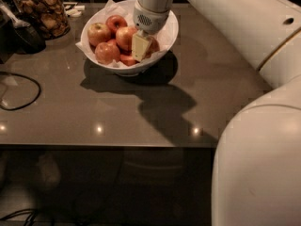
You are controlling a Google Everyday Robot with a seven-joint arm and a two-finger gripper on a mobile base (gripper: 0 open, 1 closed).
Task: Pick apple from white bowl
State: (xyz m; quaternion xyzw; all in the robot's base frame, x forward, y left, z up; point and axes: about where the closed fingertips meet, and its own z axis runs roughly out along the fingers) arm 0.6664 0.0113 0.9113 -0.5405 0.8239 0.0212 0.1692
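Observation:
The white bowl, lined with crumpled white paper, stands at the back of the grey table and holds several red-yellow apples. My gripper reaches down from the white arm into the right half of the bowl, among the apples. A red apple with yellowish streaks lies just left of it, and another apple is partly hidden on its right. A paler apple sits at the bowl's left, a dark red one at the back and another apple at the front.
A glass jar of brown snacks stands at the back left, with a dark object beside it. A black cable loops at the left. The table's front edge runs across the middle of the view. My white arm fills the right side.

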